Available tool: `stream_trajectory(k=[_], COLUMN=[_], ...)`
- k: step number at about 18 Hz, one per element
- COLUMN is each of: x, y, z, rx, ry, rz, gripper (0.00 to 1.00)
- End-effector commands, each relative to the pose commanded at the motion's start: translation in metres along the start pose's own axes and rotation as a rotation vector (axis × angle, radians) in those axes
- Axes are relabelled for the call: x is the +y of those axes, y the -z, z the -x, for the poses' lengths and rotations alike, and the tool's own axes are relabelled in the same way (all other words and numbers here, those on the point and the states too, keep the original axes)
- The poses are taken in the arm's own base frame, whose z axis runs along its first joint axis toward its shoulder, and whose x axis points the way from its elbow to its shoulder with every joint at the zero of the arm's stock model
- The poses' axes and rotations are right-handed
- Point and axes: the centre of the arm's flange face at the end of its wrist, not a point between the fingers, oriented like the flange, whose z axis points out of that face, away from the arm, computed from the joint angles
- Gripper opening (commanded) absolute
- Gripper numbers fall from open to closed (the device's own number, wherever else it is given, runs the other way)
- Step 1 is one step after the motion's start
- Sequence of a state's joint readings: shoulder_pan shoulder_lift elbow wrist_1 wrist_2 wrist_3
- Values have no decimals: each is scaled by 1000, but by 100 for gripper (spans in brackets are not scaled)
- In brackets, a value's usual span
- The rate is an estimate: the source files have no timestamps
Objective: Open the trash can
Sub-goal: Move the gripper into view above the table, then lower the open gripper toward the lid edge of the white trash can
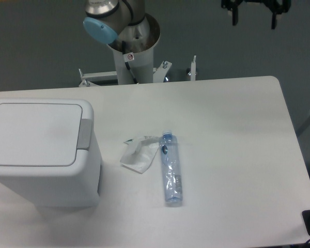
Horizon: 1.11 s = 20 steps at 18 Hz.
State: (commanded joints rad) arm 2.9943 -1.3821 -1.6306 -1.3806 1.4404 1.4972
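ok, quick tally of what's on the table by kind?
Trash can, white, lid closed: 1
Plastic bottle, clear, blue cap, lying down: 1
Crumpled clear wrapper beside the bottle: 1
Total: 3

Bin white, lid white, push tab grey. Table white. Bottle clear with blue tint, blue cap. Wrapper white, crumpled. Arm joint cap light blue, arm silver. Gripper black. Backdrop dark grey.
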Motion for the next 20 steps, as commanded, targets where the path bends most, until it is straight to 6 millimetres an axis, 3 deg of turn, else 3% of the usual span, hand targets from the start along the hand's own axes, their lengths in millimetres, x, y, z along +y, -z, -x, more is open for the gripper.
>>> stream_trajectory(k=[6,8,17,19,20], x=[-9,-18,-141,-163,-194], y=[-3,-9,-26,-32,-37], z=[-3,-3,-30,-40,-50], rx=[8,25,62,128,331], ry=[-4,114,569,646,801], rz=[-12,-29,-156,-191,-313], gripper=[100,100,100,100,100])
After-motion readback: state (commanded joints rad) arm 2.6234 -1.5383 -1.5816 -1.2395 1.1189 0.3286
